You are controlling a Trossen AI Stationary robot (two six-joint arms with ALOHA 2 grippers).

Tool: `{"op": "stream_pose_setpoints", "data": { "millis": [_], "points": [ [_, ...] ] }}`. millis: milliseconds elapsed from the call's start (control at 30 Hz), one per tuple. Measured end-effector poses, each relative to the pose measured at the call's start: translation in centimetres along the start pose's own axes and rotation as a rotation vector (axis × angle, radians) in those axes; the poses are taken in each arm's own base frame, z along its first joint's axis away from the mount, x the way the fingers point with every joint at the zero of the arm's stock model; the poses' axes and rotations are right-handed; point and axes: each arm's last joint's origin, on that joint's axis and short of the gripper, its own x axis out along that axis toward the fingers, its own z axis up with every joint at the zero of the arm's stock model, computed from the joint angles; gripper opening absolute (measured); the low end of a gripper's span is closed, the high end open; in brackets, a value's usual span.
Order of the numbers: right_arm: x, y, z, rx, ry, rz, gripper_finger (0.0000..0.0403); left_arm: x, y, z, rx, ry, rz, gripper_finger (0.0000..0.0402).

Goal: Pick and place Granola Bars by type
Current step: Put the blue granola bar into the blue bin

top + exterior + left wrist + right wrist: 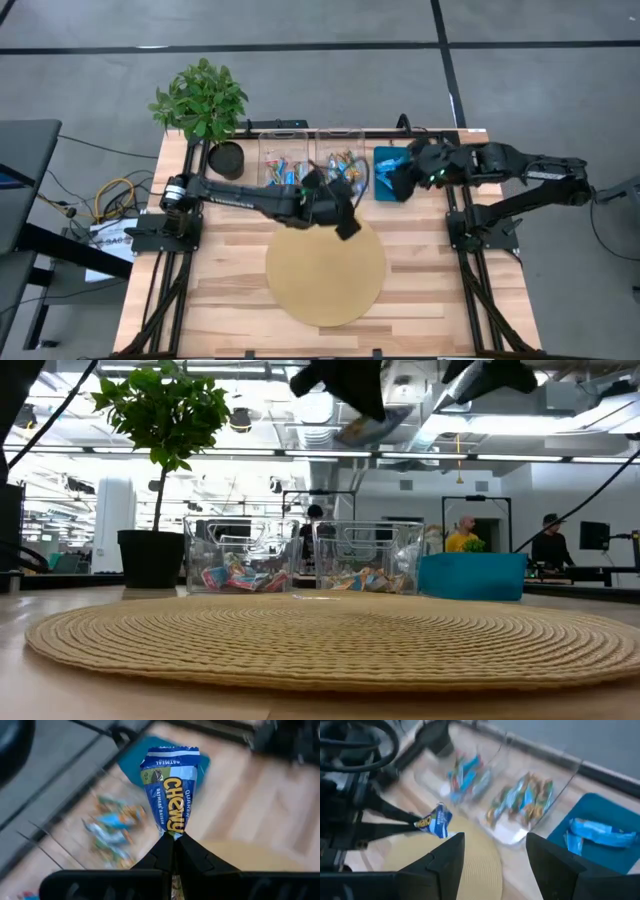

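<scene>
A blue-wrapped granola bar [170, 785] sticks out beyond my left gripper [173, 836], which is shut on it high above the far edge of the round woven mat [325, 270]. The low view shows that bar [368, 428] well above the table. Two clear bins [283, 165] [340, 165] behind the mat hold mixed bars. My right gripper [495, 840] hovers open and empty above the teal tray [385, 175], on whose floor blue bars [597, 831] lie. My left gripper pinches the blue bar partway along its body between its two fingers. The fingers slant down toward the table's far right and lie along the bar. The bar is lifted clear of mat and bins, its free end [170, 755] pointing away from the fingers.
A potted plant [200, 100] stands at the table's far left corner beside the bins. The bare wooden table top [220, 290] runs around the mat. People stand in the room behind the table [462, 535].
</scene>
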Motion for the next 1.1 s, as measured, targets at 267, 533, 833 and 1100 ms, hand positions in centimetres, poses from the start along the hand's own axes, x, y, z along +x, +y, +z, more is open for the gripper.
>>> {"op": "stream_pose_setpoints", "data": {
  "millis": [267,533,833,1100],
  "points": [
    [-1.9,-1.8,2.7,0.093,-0.133,0.201,0.0202,-1.4,2.8,4.6,-0.048,-0.130,0.063,0.0004],
    [-1.2,-2.3,5.0,0.107,-0.180,0.366,0.0202,-4.2,4.9,8.8,-0.085,-0.272,0.035,0.0004],
    [0.8,-0.5,6.2,0.050,-0.207,0.483,0.0202,-4.8,5.2,9.6,-0.113,-0.301,-0.021,0.0004],
    [1.6,-0.2,6.8,0.034,-0.239,0.487,0.0199,-5.0,4.9,9.7,-0.123,-0.318,-0.053,0.0004]
  ]
}}
